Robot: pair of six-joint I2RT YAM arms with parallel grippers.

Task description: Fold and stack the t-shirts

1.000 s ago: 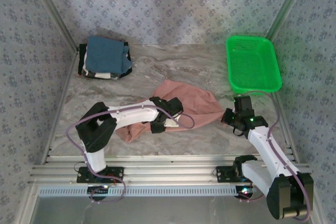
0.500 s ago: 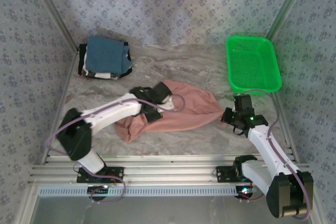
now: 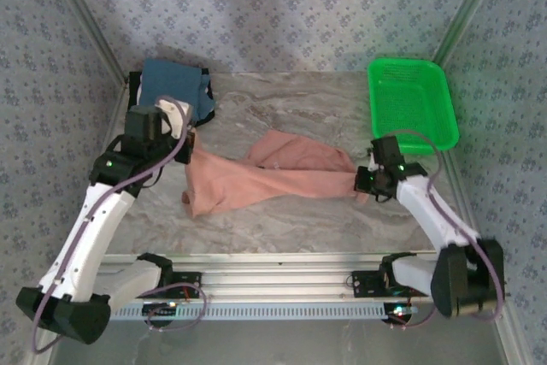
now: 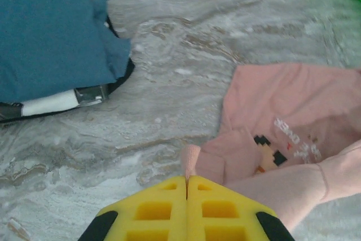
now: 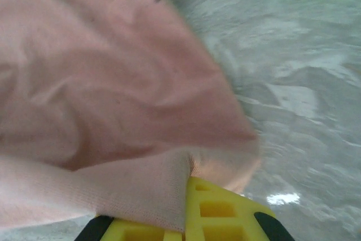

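Both the left claw (image 4: 186,180) and right claw (image 5: 188,180) are clamped on opposite ends of the pink shirt (image 3: 291,179), stretched across the worktop (image 3: 282,228); the left's thin pinch may slip if pulled

Your left arm reaches long toward the far left, its end effector (image 3: 190,141) pinched tight on one end of the pink t-shirt (image 3: 273,179). Your right arm angles inward, its end effector (image 3: 361,182) clamped on the opposite end.
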